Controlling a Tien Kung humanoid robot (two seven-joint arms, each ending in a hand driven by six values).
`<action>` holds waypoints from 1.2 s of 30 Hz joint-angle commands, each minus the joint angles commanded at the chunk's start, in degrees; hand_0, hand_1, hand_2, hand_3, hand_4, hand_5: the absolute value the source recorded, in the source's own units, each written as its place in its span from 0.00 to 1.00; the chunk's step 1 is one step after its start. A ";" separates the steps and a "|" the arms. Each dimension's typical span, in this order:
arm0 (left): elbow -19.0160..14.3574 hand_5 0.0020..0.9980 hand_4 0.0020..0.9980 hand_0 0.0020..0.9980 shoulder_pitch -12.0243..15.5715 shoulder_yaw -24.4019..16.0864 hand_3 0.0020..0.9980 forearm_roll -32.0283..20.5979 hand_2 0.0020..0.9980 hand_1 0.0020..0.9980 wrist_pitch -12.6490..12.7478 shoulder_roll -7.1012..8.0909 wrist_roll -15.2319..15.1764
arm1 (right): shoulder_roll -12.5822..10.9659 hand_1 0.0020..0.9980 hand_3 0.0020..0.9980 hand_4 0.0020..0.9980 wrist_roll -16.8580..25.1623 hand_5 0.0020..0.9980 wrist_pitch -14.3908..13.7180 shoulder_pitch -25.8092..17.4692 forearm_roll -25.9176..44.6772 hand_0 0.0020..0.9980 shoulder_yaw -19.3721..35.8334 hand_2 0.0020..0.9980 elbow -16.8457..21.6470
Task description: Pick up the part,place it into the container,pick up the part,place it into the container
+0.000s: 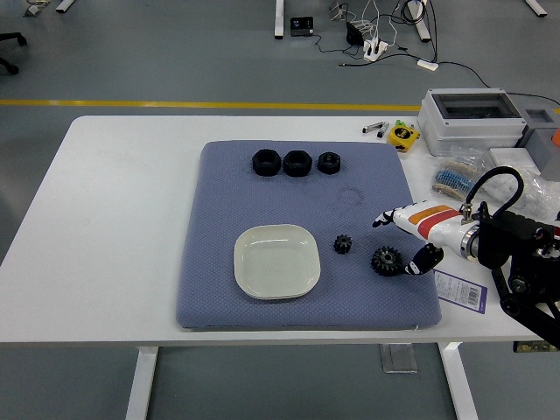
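A large black gear point(385, 259) and a small black gear point(342, 244) lie on the blue-grey mat point(219, 219), right of the white square dish point(276, 261), which has nothing in it. My right hand point(399, 241) hovers at the mat's right edge, just right of the large gear. It is open and holds nothing, with the dark fingertips point(382, 218) above the gear's far side and the thumb point(423, 260) beside it. Three black nuts point(297, 163) sit in a row at the mat's far end. The left arm is out of view.
A grey box point(472, 121), a yellow tape measure point(403, 136), a bag of small parts point(455, 179) and a purple card point(461, 290) lie on the table to the right of the mat.
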 joint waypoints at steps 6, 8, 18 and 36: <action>0.00 0.68 0.61 0.71 -0.08 0.05 0.56 0.24 0.63 0.62 -0.04 0.00 0.05 | 0.30 0.76 0.81 0.91 -0.22 0.09 0.29 0.39 0.49 0.80 -1.51 0.79 0.04; 0.00 0.68 0.61 0.71 -0.09 0.05 0.56 0.22 0.63 0.62 -0.03 -0.02 0.05 | 0.44 0.76 0.81 0.91 -0.23 0.08 0.28 0.53 0.75 0.79 -1.95 0.79 -0.08; 0.00 0.68 0.61 0.71 -0.14 0.12 0.56 0.20 0.63 0.62 -0.02 0.01 0.07 | 1.67 0.75 0.80 0.90 0.10 0.08 -0.25 1.24 1.11 0.77 -3.73 0.78 -3.10; 0.00 0.68 0.62 0.71 -0.23 0.15 0.56 0.50 0.63 0.62 -0.07 0.04 0.18 | 2.17 0.56 0.48 0.64 2.61 0.19 -5.26 1.40 2.13 0.61 -5.58 0.57 -4.53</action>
